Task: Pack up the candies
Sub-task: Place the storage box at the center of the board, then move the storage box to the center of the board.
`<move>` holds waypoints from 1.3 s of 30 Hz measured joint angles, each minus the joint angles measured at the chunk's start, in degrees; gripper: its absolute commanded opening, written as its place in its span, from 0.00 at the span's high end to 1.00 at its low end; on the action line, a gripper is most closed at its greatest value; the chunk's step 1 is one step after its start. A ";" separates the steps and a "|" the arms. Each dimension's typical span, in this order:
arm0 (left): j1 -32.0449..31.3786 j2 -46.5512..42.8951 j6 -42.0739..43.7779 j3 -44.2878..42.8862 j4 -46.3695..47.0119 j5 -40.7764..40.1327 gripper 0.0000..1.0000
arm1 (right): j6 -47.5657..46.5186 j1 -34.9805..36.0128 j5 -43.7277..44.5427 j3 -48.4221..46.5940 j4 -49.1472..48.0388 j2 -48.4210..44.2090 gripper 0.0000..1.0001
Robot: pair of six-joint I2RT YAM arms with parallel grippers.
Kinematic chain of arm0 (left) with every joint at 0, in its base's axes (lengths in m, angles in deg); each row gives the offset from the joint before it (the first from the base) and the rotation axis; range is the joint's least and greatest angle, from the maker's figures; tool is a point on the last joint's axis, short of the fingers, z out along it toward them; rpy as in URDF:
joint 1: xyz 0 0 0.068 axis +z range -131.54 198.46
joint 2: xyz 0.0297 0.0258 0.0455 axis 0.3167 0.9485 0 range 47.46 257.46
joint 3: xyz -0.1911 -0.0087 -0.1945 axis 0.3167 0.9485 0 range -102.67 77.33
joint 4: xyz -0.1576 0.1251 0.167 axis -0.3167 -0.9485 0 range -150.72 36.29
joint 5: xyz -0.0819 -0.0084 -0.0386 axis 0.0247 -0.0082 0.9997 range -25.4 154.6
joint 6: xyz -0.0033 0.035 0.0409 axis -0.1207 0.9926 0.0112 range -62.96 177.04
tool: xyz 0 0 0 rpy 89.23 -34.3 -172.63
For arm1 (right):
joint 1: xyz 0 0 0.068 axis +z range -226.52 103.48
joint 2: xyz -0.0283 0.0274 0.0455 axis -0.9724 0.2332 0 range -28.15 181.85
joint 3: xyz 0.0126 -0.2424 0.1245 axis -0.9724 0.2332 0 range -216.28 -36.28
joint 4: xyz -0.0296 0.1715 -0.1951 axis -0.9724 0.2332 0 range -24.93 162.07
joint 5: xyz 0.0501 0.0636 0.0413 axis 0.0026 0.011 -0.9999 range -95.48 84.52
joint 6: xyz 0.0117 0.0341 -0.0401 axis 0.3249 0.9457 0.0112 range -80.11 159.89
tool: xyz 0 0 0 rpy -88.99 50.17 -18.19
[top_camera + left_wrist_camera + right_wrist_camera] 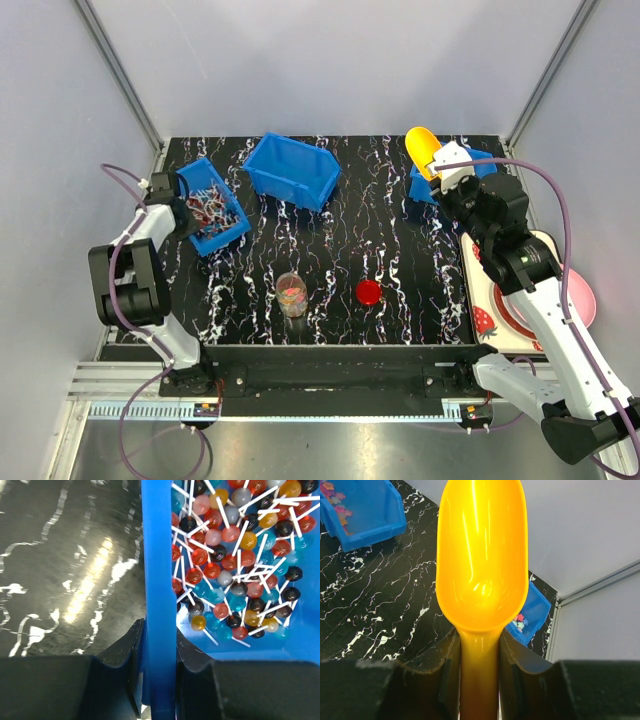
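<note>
Left claw [160, 636] on bin [159, 550], beside candies [235, 575]

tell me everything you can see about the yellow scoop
The yellow scoop is glossy yellow-orange, plastic by its look, with a deep rounded bowl that narrows to a slim handle. The bowl looks empty. The right gripper is shut on the handle, one finger on each side, and nothing else touches the scoop. It is held up off the table at the back right, its bowl pointing away from the arm, above the left edge of the blue bin there.
</note>
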 measured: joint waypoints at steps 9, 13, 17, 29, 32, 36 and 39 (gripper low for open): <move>-2.25 0.07 1.14 0.00 -0.31 5.73 0.30 | 0.00 0.00 0.02 0.00 0.00 0.00 1.00; -2.25 -0.76 3.10 -0.35 -1.99 8.04 0.15 | 0.00 0.00 0.02 0.00 0.00 0.00 1.00; -2.25 -3.23 6.56 -2.86 -4.17 10.10 0.01 | -0.02 0.00 0.02 0.00 0.02 0.00 1.00; -1.40 3.34 30.88 -35.60 -9.38 15.32 0.01 | -0.02 0.00 0.02 0.00 0.00 -0.20 1.00; -1.14 9.97 38.03 -43.15 -12.09 15.80 0.01 | -0.04 0.00 0.04 0.00 0.00 -0.61 1.00; -0.87 17.03 46.95 -47.45 -15.30 16.31 0.01 | -0.04 0.00 0.07 0.00 0.00 -1.09 1.00; -0.61 20.65 52.57 -48.17 -18.38 16.90 0.01 | -0.04 0.00 0.09 0.00 0.00 -1.25 1.00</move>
